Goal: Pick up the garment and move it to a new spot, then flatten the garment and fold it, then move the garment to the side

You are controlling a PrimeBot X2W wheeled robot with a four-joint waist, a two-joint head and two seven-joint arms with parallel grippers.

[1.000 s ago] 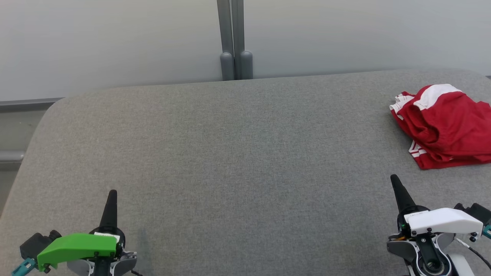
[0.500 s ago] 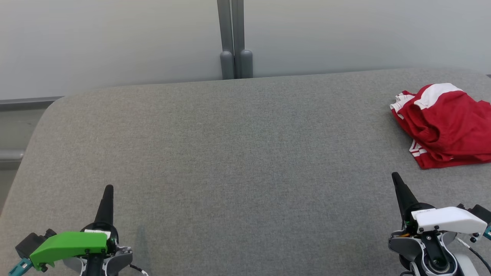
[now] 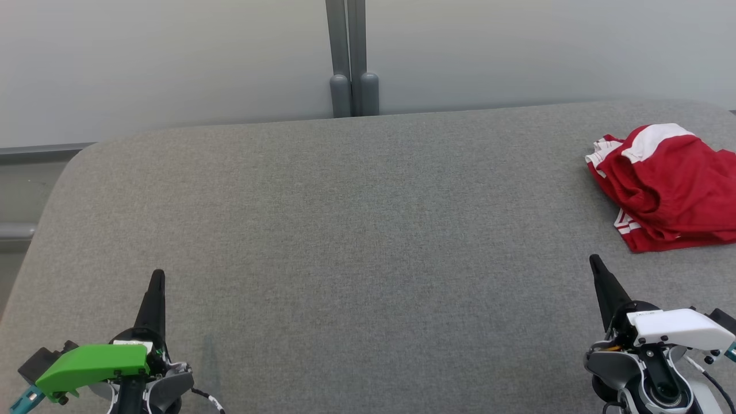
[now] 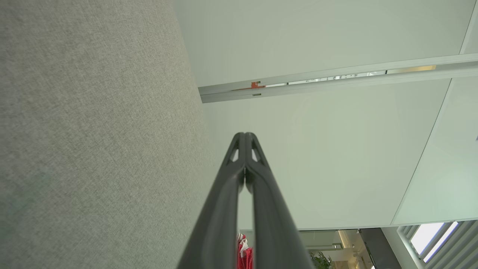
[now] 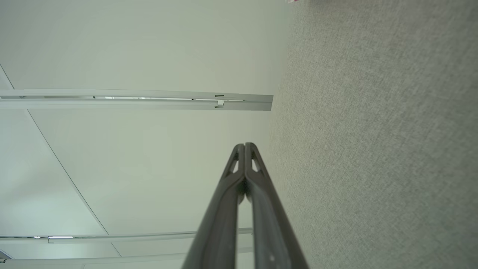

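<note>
A crumpled red garment (image 3: 670,187) with white trim lies at the right edge of the grey padded table (image 3: 356,230), partly cut off by the head view's edge. A sliver of the same red garment (image 4: 244,254) peeks between the fingers in the left wrist view. My left gripper (image 3: 156,276) sits at the lower left, shut and empty, far from the garment. My right gripper (image 3: 594,261) sits at the lower right, shut and empty, a short way in front of the garment. Both wrist views show the fingertips pressed together, left gripper (image 4: 245,135) and right gripper (image 5: 245,145).
The table's far edge meets a pale wall with a grey vertical post (image 3: 348,57) at the middle. The table's left corner is rounded, with floor and a rail (image 3: 17,233) beyond it.
Both grippers have drifted slightly: the left one toward the left and higher in the view, the right one a little to the right. The garment lies as before.
</note>
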